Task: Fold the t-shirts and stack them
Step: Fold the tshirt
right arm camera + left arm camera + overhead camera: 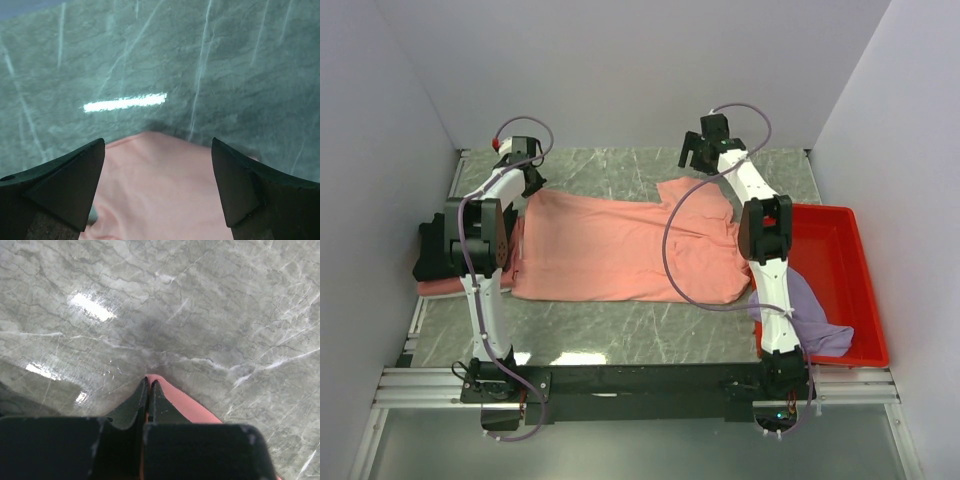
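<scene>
A salmon-pink t-shirt (pixel 620 250) lies spread flat across the middle of the table. My left gripper (pixel 530 178) is at its far left corner. In the left wrist view the fingers (pixel 149 382) are shut, with a strip of the salmon cloth (pixel 185 402) pinched between them. My right gripper (pixel 698 152) hovers over the shirt's far right corner. Its jaws (pixel 157 150) stand wide open with the salmon cloth (pixel 165 190) below and nothing gripped. A lavender t-shirt (pixel 812 315) hangs over the red tray's left edge. A folded black t-shirt (pixel 428 255) rests on a folded pink one (pixel 442 288) at the left.
The red plastic tray (pixel 845 250) stands at the right edge of the table, beside the right arm. White walls close in the left, back and right. Grey marbled tabletop (pixel 610 170) shows behind the shirt and in front of it.
</scene>
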You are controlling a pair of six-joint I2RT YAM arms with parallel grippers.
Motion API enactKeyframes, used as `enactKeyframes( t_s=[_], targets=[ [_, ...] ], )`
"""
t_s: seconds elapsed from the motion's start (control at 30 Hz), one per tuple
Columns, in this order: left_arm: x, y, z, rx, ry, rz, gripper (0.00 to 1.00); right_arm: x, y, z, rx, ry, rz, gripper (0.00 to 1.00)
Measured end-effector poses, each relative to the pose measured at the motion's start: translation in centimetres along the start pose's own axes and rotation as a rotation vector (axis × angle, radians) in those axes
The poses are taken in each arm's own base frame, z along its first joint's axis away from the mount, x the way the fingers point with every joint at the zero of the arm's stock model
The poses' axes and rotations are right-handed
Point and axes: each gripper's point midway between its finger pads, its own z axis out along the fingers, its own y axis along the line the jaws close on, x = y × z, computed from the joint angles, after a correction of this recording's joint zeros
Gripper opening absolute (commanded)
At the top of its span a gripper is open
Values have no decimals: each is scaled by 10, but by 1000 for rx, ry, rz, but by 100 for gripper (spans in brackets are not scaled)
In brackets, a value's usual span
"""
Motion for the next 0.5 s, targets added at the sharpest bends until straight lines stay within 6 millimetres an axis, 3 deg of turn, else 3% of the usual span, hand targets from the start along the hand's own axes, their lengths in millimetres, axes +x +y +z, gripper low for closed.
enactKeyframes(
  t_s=[0.13,0.5],
  targets=[
    [1,0,0,3,3,0,1,9,-3,19,-2,22,-35,95],
    [3,-4,-1,24,17,-1,1,17,-6,27,29,33,-50,96]
  ],
)
